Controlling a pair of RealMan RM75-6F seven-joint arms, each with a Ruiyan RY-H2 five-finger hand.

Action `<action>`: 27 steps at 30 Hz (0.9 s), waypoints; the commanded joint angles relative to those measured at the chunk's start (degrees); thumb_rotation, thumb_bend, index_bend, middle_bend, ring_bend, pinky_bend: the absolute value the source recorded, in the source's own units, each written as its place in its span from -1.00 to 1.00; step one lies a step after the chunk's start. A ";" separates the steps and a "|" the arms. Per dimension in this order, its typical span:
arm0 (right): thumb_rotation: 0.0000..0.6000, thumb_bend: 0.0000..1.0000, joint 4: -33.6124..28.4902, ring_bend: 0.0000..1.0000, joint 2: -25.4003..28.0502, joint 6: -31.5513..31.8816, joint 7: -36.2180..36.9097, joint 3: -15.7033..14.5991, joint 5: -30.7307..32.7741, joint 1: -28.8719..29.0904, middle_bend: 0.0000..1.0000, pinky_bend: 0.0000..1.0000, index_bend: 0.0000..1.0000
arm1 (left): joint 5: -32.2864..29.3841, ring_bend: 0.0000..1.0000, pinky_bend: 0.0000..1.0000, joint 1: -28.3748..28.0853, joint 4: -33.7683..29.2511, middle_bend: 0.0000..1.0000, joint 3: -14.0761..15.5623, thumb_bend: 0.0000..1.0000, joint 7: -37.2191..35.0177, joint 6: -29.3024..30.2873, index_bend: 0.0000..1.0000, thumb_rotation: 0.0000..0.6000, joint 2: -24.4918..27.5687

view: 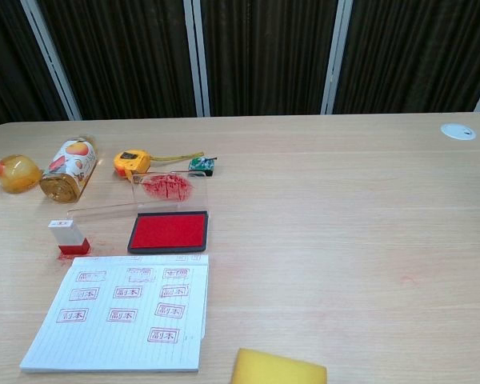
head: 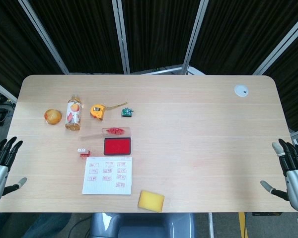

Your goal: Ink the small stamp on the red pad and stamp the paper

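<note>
The small stamp (head: pixel 83 152) (view: pixel 69 238), white with a red base, stands upright on the table just left of the open red ink pad (head: pixel 117 147) (view: pixel 169 231). The pad's clear lid (view: pixel 170 188), smeared with red, is flipped up behind it. The paper (head: pixel 108 175) (view: pixel 123 311) lies in front of the pad and bears several red stamp marks. My left hand (head: pixel 0 166) hangs open at the table's left front edge, far from the stamp. My right hand (head: pixel 291 171) is open at the right front edge. Neither hand shows in the chest view.
A yellow sponge (head: pixel 151 200) (view: pixel 278 370) lies by the paper at the front edge. Behind the pad lie a juice bottle (head: pixel 73 113) on its side, an orange ball (head: pixel 52 116), a yellow tape measure (head: pixel 98 111) and a small green part (head: pixel 127 112). A white disc (head: pixel 241 90) sits far right.
</note>
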 commanded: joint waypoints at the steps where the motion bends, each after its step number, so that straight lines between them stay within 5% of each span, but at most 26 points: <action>1: 1.00 -1.00 0.00 -1.00 -0.03 0.05 -0.08 0.04 0.02 0.00 -1.00 -1.00 -1.00 | -0.05 -1.00 -1.00 -0.05 0.05 -1.00 -0.01 -1.00 0.10 -0.11 -1.00 1.00 -0.07; 10: 1.00 -1.00 -0.34 -1.00 -0.06 -0.18 -0.27 0.08 0.04 0.14 -1.00 -1.00 -1.00 | -0.71 -1.00 -1.00 -0.73 1.46 -1.00 -0.25 -1.00 1.70 -1.48 -1.00 1.00 -1.33; 12: 1.00 -1.00 -0.57 -1.00 -0.06 -0.28 -0.19 0.22 0.25 0.24 -1.00 -1.00 -1.00 | -1.48 -0.85 -0.94 -1.82 2.44 -1.00 -0.95 -1.00 1.98 -2.91 -1.00 1.00 -2.28; 17: 1.00 -1.00 -0.76 -1.00 -0.32 -1.73 -0.71 0.73 1.80 0.94 -1.00 -1.00 -1.00 | -8.35 -0.05 -0.05 -7.75 4.57 -1.00 -4.48 -1.00 3.13 -12.18 -1.00 1.00 -6.04; 23: 1.00 -1.00 -0.26 -1.00 -0.83 -3.07 -1.42 1.45 4.24 1.47 -1.00 -1.00 -1.00 | -14.95 0.50 0.39 -14.60 8.66 -1.00 -7.16 -1.00 4.75 -22.45 -0.94 1.00 -11.99; 27: 1.00 -1.00 0.05 -1.00 -1.29 -4.04 -2.22 2.06 5.66 2.08 -1.00 -1.00 -1.00 | -19.00 0.62 0.54 -18.15 12.61 -0.99 -8.38 -1.00 5.72 -26.82 -0.83 1.00 -17.56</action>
